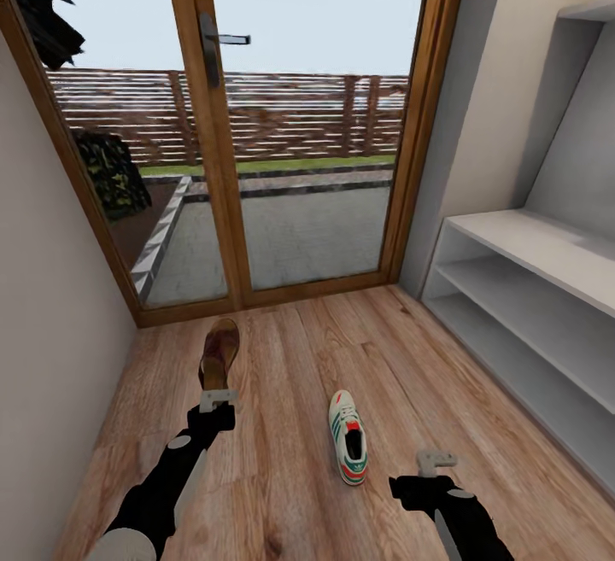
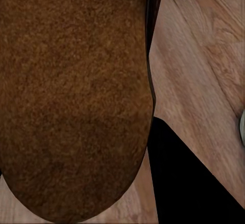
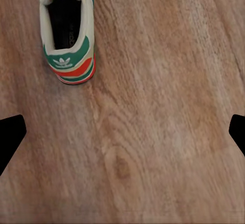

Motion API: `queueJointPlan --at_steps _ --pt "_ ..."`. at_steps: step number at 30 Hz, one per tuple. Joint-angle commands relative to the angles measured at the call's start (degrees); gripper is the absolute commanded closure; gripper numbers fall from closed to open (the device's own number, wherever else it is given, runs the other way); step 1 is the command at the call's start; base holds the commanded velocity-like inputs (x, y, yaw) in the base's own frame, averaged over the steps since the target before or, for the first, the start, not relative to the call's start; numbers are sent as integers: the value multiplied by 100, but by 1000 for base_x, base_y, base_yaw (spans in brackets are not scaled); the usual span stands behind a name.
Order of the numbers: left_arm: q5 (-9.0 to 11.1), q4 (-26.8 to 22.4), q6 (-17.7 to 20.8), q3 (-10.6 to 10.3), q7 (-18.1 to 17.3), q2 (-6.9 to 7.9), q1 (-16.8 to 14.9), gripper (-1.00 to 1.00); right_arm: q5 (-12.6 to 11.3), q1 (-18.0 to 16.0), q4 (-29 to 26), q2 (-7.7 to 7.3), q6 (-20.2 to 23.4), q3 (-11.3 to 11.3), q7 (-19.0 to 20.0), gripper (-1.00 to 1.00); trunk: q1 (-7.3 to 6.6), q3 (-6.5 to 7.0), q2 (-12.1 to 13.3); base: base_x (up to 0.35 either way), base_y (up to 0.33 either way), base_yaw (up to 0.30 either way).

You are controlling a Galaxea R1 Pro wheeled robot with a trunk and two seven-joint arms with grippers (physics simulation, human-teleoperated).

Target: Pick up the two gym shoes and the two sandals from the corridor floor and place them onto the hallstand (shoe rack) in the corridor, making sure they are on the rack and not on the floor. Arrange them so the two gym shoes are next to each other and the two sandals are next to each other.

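One gym shoe (image 1: 348, 438), white with green stripes and a red-orange heel, lies on the corridor floor (image 1: 282, 476), heel toward me. In the right wrist view the gym shoe (image 3: 66, 35) sits ahead of and to one side of my right gripper (image 3: 122, 134), which hangs open above bare planks. The right gripper (image 1: 434, 464) is to the right of the shoe. My left gripper (image 1: 218, 397) is at the heel of a brown sandal (image 1: 219, 354) and appears shut on it. The sandal's footbed (image 2: 71, 96) fills most of the left wrist view, with one dark finger (image 2: 194, 183) beside it. The hallstand (image 1: 547, 241) stands along the right wall.
A wood-framed glass door (image 1: 299, 117) closes the corridor's far end, with a patio and fence outside. A plain wall (image 1: 51, 356) runs close on the left. Open floor lies between the shoe and the hallstand's lower shelves (image 1: 512, 330).
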Motion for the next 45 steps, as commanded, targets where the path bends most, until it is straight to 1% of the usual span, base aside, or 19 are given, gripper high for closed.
queueJointPlan --at_steps 1,6,9,10,11,12,13,14,15,16,17,18,20,25,28,34,45 --pt "-17 -11 38 13 4 -6 -21 100 6 -4 26 1 -4 2 -1 -100 -1 -6 -2 0 0 0" --pt "-20 -15 40 5 -1 -18 -144 100 7 -2 131 11 -117 3 -3 -100 -1 -6 -2 0 0 0" --pt "-9 -13 134 2 -4 -21 -421 100 9 -2 149 12 -137 9 -8 -100 -1 -6 -2 0 0 0" --pt "-4 -15 463 1 -11 -21 -566 100 5 -2 152 11 -171 8 -7 -100 -1 -6 -2 0 0 0" --pt "-2 -16 668 1 -17 -21 -635 100 0 -2 153 10 -206 7 -6 -100 -1 -6 -2 0 0 0" --pt "1 -18 967 1 -25 -21 -741 100 -5 -2 154 8 -338 6 -5 -100 -1 -6 -2 0 0 0" --pt "2 -19 1070 1 -28 -22 -782 100 -6 -2 155 7 -434 5 -4 -100 -1 -6 -2 0 0 0" --pt "4 -23 1215 1 -33 -25 -840 100 -7 -2 156 6 -680 5 -3 -100 -1 -6 -2 0 0 0" --pt "5 -26 1340 -1 -36 -31 -891 100 -9 -2 156 5 -1120 6 -2 -100 -1 -6 -2 0 0 0" --pt "5 -27 1367 -2 -37 -34 -902 100 -9 -2 157 5 -1262 5 -2 -100 -1 -6 -2 0 0 0" --pt "1 -61 1418 -5 -39 -41 -922 100 -9 -2 157 2 -1607 4 -2 -100 -1 -6 -2 0 0 0" --pt "4 -253 1452 -17 -32 -45 -933 100 -10 -2 157 -1 -1798 4 -2 -100 -1 -6 -2 0 0 0" --pt "5 -521 1487 -60 -26 -47 -940 100 -10 -2 157 -3 -1917 2 7 -100 -1 -6 -2 0 0 0" --pt "6 -705 1519 -221 -23 -48 -941 100 -10 -2 158 -4 -1985 3 14 -100 -1 -6 -2 0 0 0" --pt "8 -727 1522 -256 -23 -52 -937 100 -10 -2 158 -4 -1995 3 15 -100 -1 -6 -2 0 0 0" --pt "14 -733 1518 -278 -29 -68 -936 100 -10 -2 162 -4 -1999 2 16 -100 -1 -6 -2 41 15 0" --pt "18 -733 1516 -281 -31 -100 -935 100 -16 -2 164 -4 -1999 0 16 -100 -1 -6 -2 257 106 0"
